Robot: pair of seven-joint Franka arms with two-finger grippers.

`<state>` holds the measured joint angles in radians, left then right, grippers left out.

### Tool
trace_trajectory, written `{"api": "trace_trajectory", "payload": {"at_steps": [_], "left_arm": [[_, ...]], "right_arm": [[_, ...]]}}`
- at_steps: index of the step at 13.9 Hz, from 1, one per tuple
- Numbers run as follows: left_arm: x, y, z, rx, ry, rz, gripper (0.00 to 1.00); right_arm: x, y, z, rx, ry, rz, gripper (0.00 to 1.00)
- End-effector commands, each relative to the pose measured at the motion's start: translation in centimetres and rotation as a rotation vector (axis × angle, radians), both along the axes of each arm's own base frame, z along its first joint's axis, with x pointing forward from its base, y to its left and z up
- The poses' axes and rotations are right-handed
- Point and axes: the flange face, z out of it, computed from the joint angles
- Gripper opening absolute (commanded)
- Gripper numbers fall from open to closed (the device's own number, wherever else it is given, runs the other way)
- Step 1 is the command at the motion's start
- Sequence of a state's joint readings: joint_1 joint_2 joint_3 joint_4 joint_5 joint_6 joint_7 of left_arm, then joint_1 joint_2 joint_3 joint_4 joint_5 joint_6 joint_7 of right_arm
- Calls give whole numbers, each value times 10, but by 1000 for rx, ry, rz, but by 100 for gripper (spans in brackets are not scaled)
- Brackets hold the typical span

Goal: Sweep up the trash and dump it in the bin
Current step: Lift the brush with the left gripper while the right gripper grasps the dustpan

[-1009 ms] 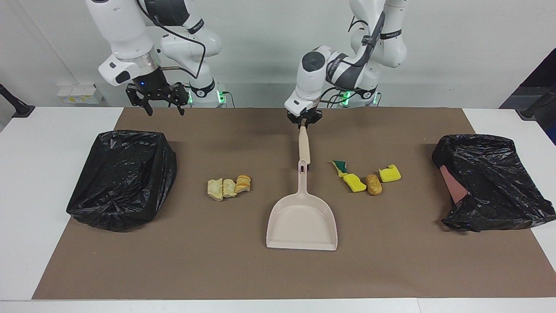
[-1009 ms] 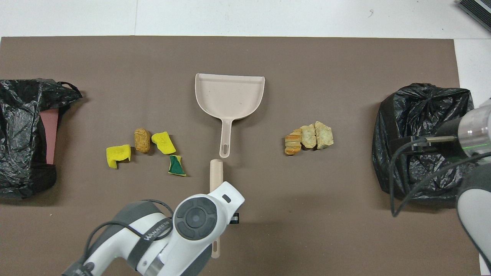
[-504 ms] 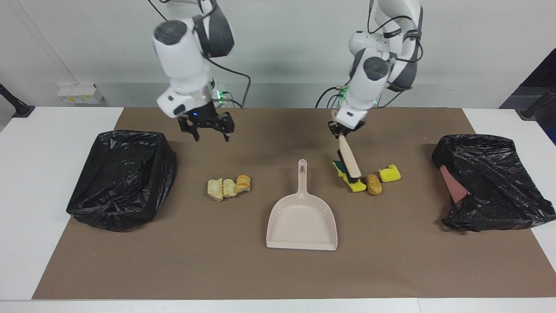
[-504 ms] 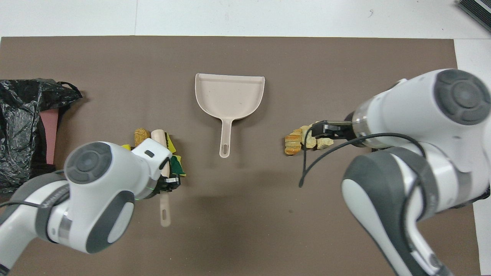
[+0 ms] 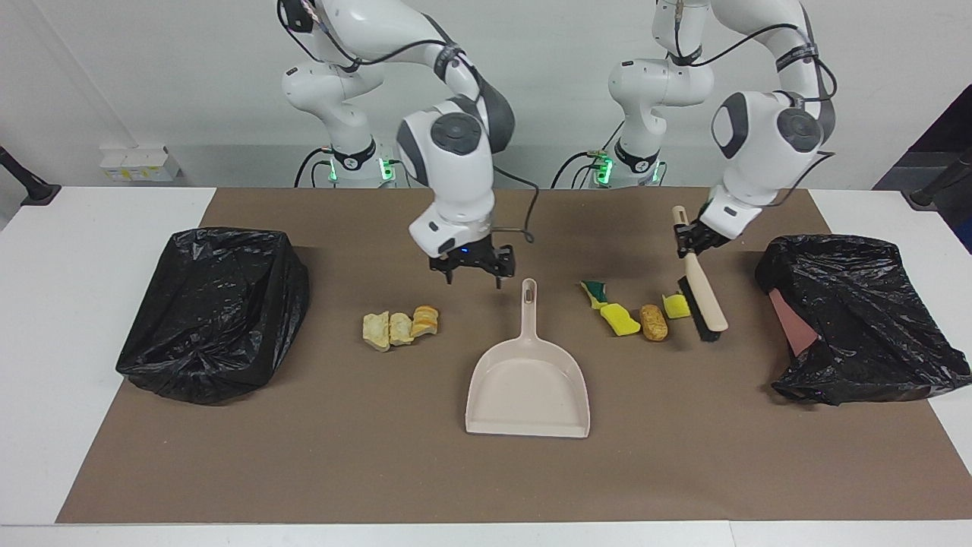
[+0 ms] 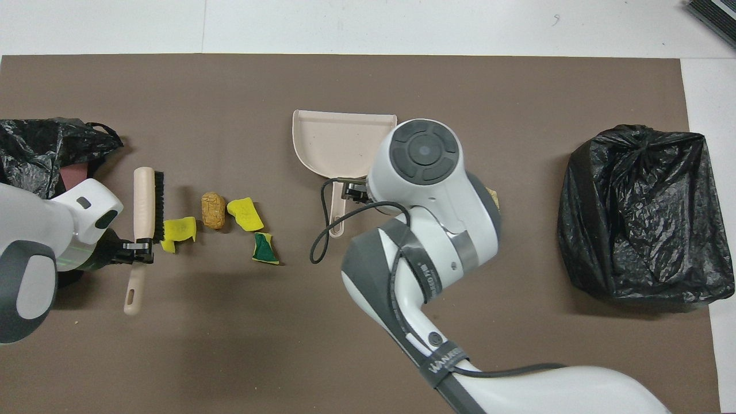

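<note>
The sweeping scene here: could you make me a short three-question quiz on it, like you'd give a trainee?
1. True or false: the left gripper holds the brush by its handle.
2. Which scrap are the brush's bristles nearest? A) the brown lump B) the yellow sponge chunk nearest the left arm's end C) the green-and-yellow sponge piece
3. Fill in: the right gripper hangs open just above the handle of the ____.

Key: 1 true; 2 B; 3 dustpan. The pale pastry pieces lie untouched beside the dustpan, toward the right arm's end.
</note>
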<state>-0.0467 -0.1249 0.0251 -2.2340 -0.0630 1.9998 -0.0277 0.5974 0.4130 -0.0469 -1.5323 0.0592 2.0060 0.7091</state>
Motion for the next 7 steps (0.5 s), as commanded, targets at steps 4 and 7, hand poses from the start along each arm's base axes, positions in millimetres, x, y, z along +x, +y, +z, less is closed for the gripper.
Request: {"api": "trace_trajectory", "payload": {"at_steps": [4,7], "left_arm": [[7,43,-45,10,15,-20,0],[1,24,-53,13,33,-37,0]], "right_arm": [[19,69,-58,-25,-76,29,100],[9,78,-63,-71,-89,96,100]]}}
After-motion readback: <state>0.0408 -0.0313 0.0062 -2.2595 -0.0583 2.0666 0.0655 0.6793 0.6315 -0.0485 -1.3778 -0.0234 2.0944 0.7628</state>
